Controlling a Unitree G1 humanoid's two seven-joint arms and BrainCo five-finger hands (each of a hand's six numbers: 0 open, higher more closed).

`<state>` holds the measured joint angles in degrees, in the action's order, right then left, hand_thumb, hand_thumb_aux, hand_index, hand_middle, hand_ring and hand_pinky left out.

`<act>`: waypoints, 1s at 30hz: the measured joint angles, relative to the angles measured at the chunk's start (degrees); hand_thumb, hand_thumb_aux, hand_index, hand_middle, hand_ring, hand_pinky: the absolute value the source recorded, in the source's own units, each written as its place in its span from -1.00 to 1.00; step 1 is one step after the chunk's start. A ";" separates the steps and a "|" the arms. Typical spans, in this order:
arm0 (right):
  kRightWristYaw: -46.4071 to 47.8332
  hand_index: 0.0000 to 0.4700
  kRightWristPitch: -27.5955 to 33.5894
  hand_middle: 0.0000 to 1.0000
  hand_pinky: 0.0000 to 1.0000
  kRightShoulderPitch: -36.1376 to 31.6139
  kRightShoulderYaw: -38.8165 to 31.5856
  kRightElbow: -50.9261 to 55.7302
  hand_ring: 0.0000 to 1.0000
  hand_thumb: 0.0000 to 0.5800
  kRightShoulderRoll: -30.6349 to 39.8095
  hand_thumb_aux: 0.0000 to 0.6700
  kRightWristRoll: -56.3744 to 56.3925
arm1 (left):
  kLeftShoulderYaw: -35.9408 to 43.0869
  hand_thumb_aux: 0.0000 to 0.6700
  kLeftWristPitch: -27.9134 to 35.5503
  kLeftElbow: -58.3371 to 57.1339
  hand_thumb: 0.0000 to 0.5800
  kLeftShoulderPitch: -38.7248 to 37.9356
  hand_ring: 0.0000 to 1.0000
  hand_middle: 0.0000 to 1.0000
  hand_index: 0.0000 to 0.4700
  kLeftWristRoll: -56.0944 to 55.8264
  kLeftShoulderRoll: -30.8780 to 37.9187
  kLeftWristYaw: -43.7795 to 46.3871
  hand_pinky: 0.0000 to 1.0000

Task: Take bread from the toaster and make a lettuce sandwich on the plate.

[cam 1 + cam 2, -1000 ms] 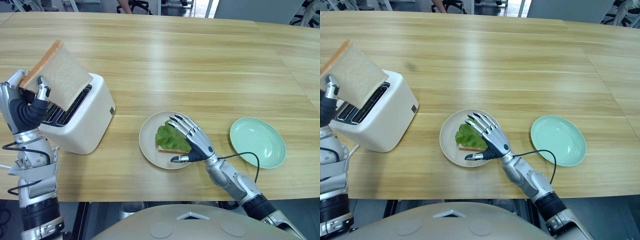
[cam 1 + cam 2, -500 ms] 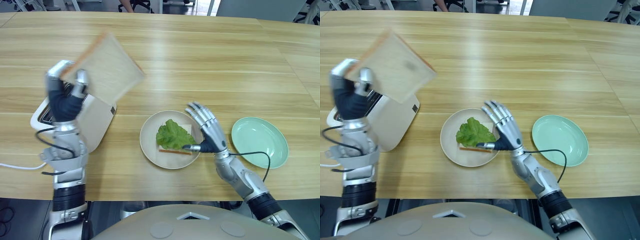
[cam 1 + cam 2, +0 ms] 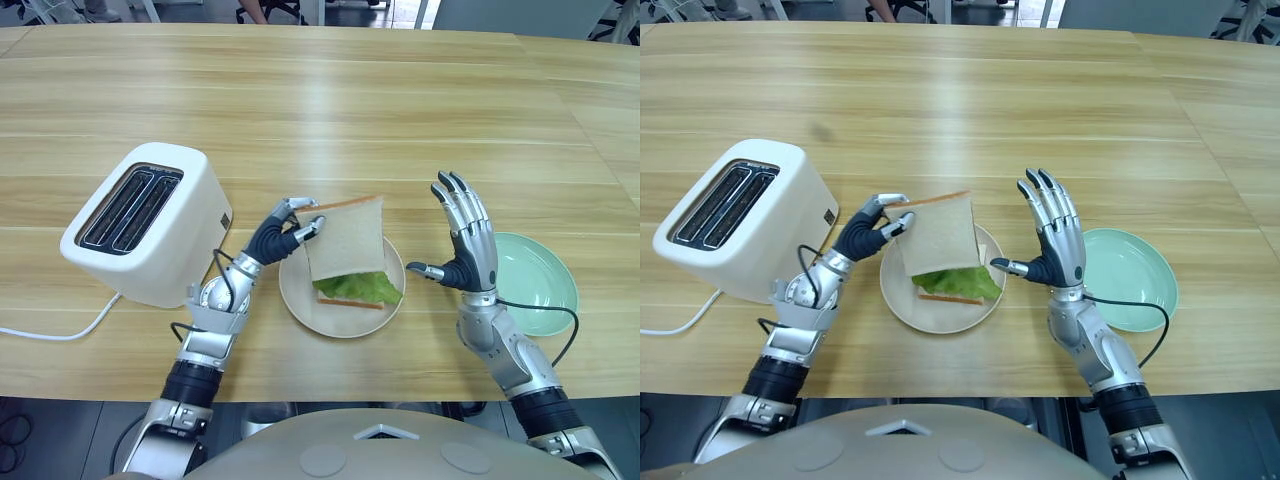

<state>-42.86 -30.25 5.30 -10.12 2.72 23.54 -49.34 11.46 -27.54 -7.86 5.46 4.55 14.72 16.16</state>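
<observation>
Nearest me, the beige plate (image 3: 305, 308) carries the bottom slice (image 3: 352, 303) with the lettuce leaf (image 3: 356, 288) on it. My left hand (image 3: 280, 228) pinches the far-left corner of the top bread slice (image 3: 345, 248), which is tilted over the lettuce with its near edge low on the leaf. My right hand (image 3: 465, 245) hangs splayed and empty just right of that plate, beside the green plate (image 3: 545, 290). I reckon the slice should go down flat and square over the bottom one before I let go, so the leaf isn't dragged. The toaster (image 3: 150, 235) stands at left.

A long pale wooden table (image 3: 330, 110), office chairs (image 3: 270, 12) beyond on grey floor (image 3: 200, 8).
</observation>
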 measured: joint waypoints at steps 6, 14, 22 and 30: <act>4.45 -1.00 -4.42 -1.00 -1.00 1.13 -2.42 -1.30 -1.00 -1.00 2.96 -1.00 0.25 | 1.72 1.00 -0.02 -10.24 1.00 4.60 1.00 1.00 0.96 0.02 -0.45 4.86 1.00; 15.73 -1.00 -8.59 -1.00 -1.00 5.26 -6.28 -1.90 -1.00 -1.00 6.08 -1.00 3.04 | 1.80 1.00 -0.70 -18.74 1.00 8.64 1.00 1.00 0.96 0.24 -1.82 7.23 1.00; 27.57 -1.00 -9.14 -1.00 -1.00 7.77 -9.77 -5.60 -1.00 -1.00 6.16 -1.00 7.12 | 1.88 1.00 -3.02 -25.35 1.00 10.77 1.00 1.00 0.96 3.02 -2.80 5.52 1.00; 32.68 -1.00 -9.16 -1.00 -1.00 7.08 -11.20 -5.28 -1.00 -1.00 5.10 -1.00 7.24 | 2.92 1.00 -4.69 -30.78 1.00 12.32 1.00 1.00 0.96 7.06 -4.07 1.21 1.00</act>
<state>-10.18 -39.41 12.38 -21.32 -2.56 28.64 -42.10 14.39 -32.22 -38.64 17.78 11.61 10.65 17.37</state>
